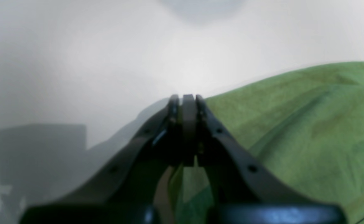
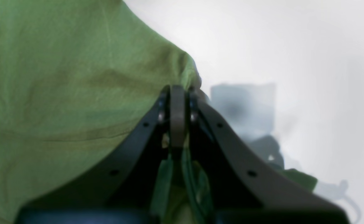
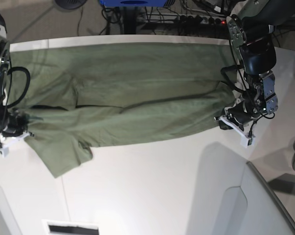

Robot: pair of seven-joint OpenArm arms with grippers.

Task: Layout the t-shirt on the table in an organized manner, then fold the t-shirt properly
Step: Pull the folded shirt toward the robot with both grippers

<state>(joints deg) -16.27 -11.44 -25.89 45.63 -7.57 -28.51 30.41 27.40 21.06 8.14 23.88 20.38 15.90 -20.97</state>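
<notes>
The olive-green t-shirt (image 3: 137, 103) lies spread across the white table (image 3: 152, 186), with a sleeve hanging toward the front left. My left gripper (image 3: 228, 120) is at the shirt's right edge. In its wrist view the left gripper (image 1: 188, 99) is shut, with green t-shirt (image 1: 293, 124) cloth pinched between the fingers and spreading to the right. My right gripper (image 3: 25, 129) is at the shirt's left edge. Its wrist view shows the right gripper (image 2: 177, 90) shut on a fold of the t-shirt (image 2: 60, 77), over bare table (image 2: 293, 46).
A grey shadow lies on the table at the front right. Cables and a power strip (image 3: 196, 19) lie beyond the table's far edge. A small slot (image 3: 71, 227) sits at the front edge. Bare tabletop (image 1: 107, 62) stretches in front of the left gripper.
</notes>
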